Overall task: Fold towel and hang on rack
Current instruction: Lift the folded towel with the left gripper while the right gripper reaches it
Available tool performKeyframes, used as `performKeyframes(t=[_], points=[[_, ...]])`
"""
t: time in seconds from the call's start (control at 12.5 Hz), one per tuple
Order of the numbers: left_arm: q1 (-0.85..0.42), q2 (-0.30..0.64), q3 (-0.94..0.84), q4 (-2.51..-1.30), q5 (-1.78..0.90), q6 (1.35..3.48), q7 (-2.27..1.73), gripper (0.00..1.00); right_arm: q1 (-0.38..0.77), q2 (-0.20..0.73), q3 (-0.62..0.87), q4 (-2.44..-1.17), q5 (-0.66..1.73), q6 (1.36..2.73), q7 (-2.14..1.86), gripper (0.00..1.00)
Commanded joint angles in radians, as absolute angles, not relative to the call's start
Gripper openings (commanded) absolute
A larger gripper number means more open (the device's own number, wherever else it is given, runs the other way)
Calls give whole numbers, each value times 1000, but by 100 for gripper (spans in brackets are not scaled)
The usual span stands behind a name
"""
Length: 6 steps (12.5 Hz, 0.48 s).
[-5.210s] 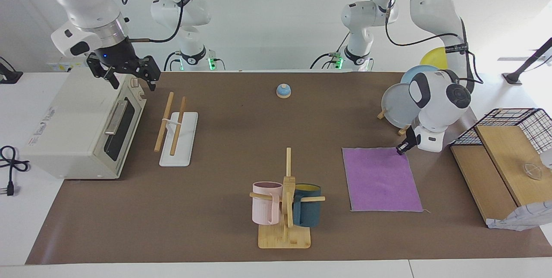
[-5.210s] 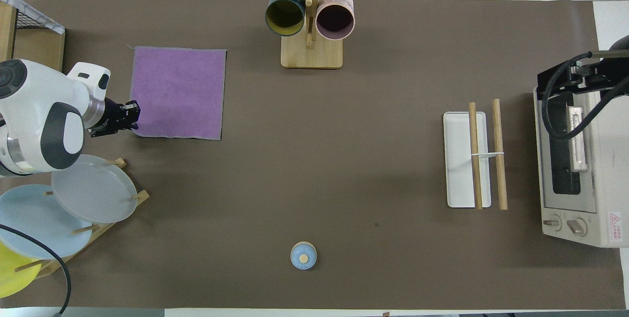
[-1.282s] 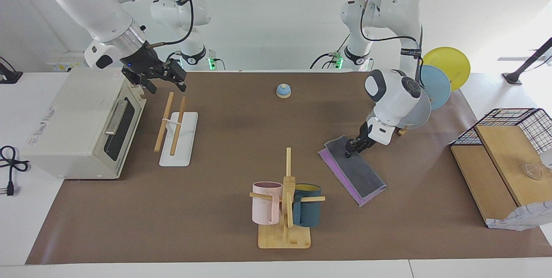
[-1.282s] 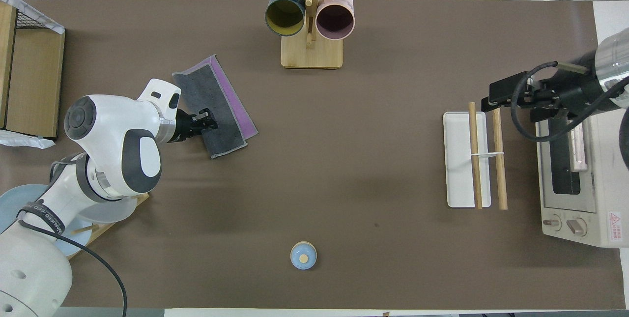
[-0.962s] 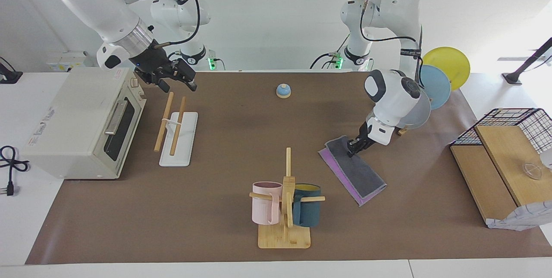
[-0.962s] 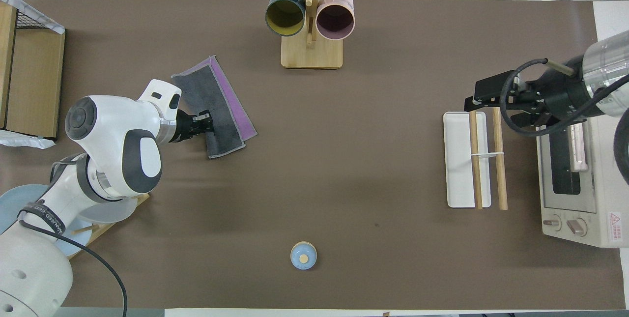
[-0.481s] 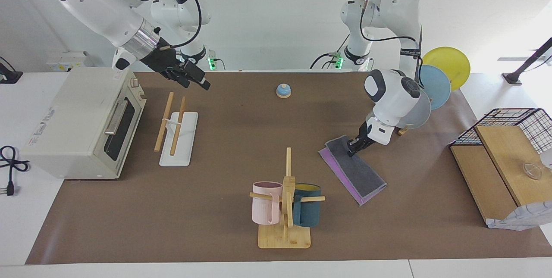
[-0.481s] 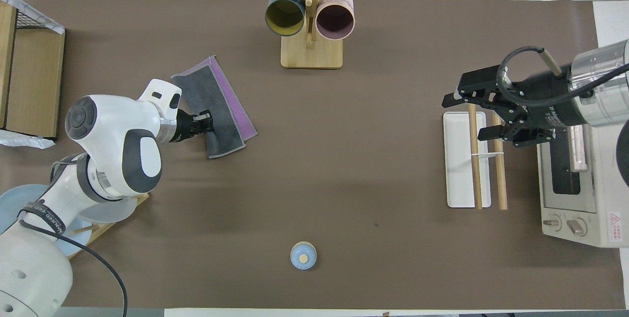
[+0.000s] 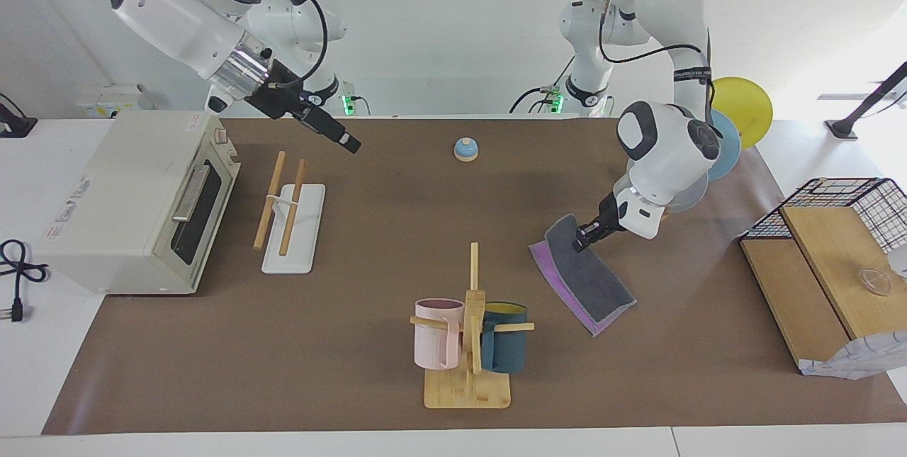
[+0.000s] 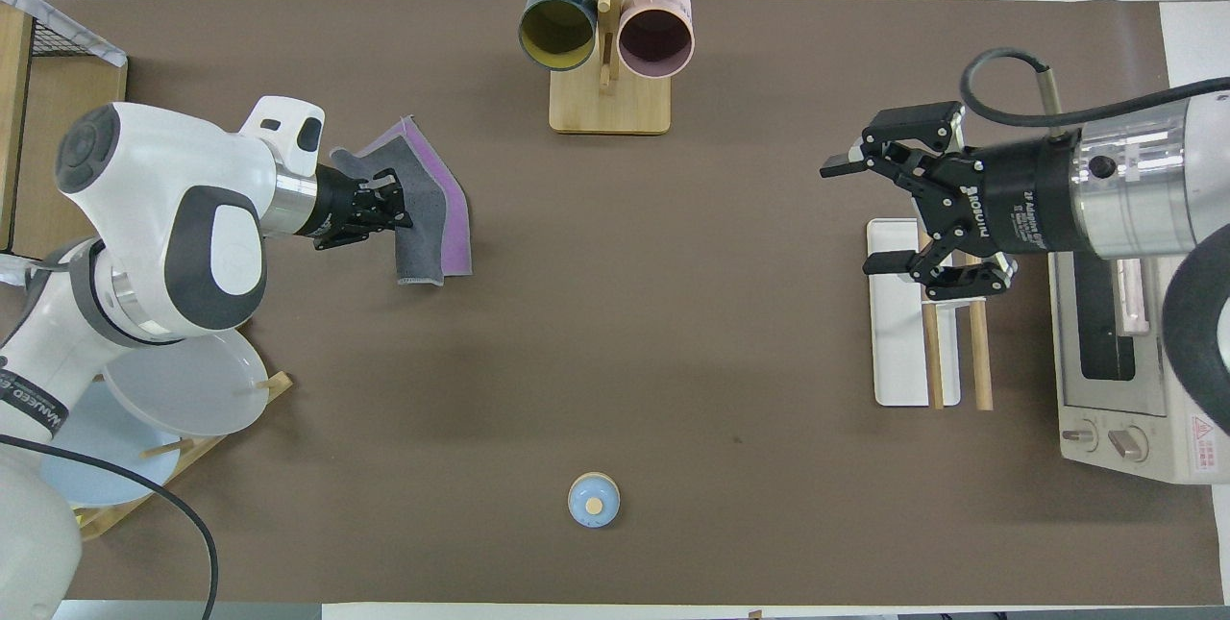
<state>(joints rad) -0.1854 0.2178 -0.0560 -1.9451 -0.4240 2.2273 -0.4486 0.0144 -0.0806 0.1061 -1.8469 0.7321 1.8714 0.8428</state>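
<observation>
The towel (image 9: 587, 278) (image 10: 434, 216) lies folded on the brown mat, dark grey face up with a purple edge showing. My left gripper (image 9: 582, 241) (image 10: 396, 208) is shut on the end of the towel nearer to the robots and holds that end raised; the other end rests on the mat. The rack (image 9: 292, 229) (image 10: 899, 332), with two wooden rods on a white base, stands beside the toaster oven. My right gripper (image 9: 348, 142) (image 10: 855, 214) is open and empty, up in the air over the mat beside the rack.
A toaster oven (image 9: 134, 202) (image 10: 1124, 360) stands at the right arm's end. A mug stand (image 9: 468, 343) (image 10: 608, 101) holds pink and blue mugs, close to the towel. A plate stand (image 9: 737, 99) (image 10: 183, 380), a wire basket with wooden boards (image 9: 829, 244) and a small blue bell (image 9: 465, 149) (image 10: 593, 501) also show.
The left gripper folded the flat purple towel over, grey face up, and has now lifted its end. The right gripper swung from above the oven out past the rack toward the table's middle.
</observation>
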Motion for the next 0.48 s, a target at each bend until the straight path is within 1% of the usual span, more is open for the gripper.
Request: performKeyframes(t=[0.0, 0.24, 0.4], points=[[-192, 200, -67, -1852, -377, 2131, -711, 0, 44, -136, 114, -1933, 801, 1960, 943, 100], [-193, 161, -120, -1821, -377, 2114, -1042, 0, 118, -158, 114, -2003, 868, 2116, 1043, 100], [-190, 121, -161, -1815, -387, 2124, -1254, 0, 175, -143, 114, -2019, 935, 2195, 1068, 100]])
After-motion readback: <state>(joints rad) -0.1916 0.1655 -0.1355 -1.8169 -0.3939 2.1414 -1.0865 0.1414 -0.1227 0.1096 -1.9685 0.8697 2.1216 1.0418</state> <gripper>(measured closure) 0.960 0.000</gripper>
